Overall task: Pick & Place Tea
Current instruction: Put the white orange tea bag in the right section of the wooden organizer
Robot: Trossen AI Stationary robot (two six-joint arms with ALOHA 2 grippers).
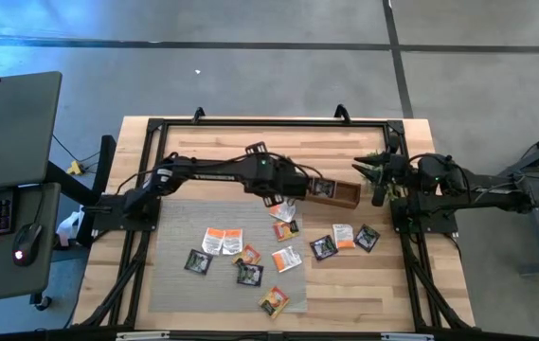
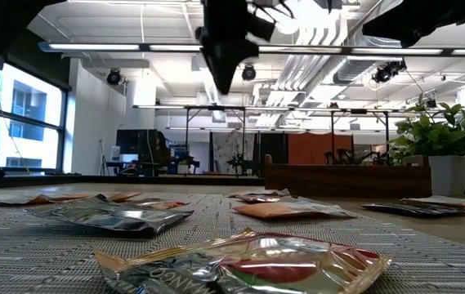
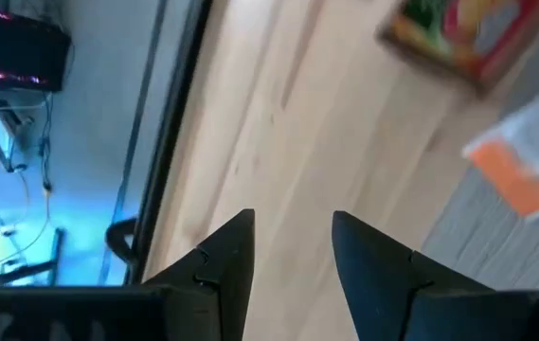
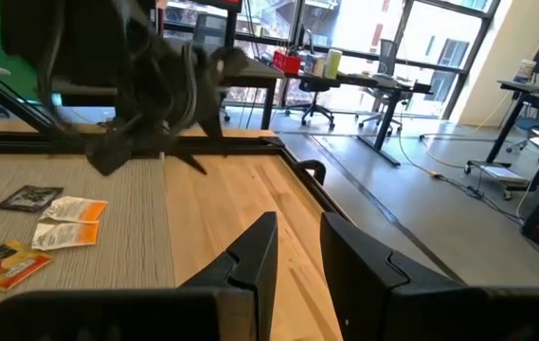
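Observation:
Several tea sachets lie flat on the grey mat point(image 1: 170, 284) and on the bare wood, among them a white and orange one point(image 1: 222, 241), an orange one point(image 1: 286, 258) and a black one point(image 1: 198, 261). My left gripper point(image 3: 293, 223) hangs open above the table near the left end of the wooden tray point(image 1: 343, 194), with nothing between its fingers. It shows as a dark shape high up in the low view point(image 2: 224, 57). Below it lie a colourful sachet point(image 3: 458, 33) and a white and orange one point(image 3: 525, 161). My right gripper point(image 4: 297, 223) waits at the table's right side, open and empty.
A small green plant in a white pot point(image 2: 444, 155) stands right of the tray, close to my right arm point(image 1: 440, 180). A black frame point(image 1: 269, 121) runs around the table top. Bare wood lies along the far side, behind the mat.

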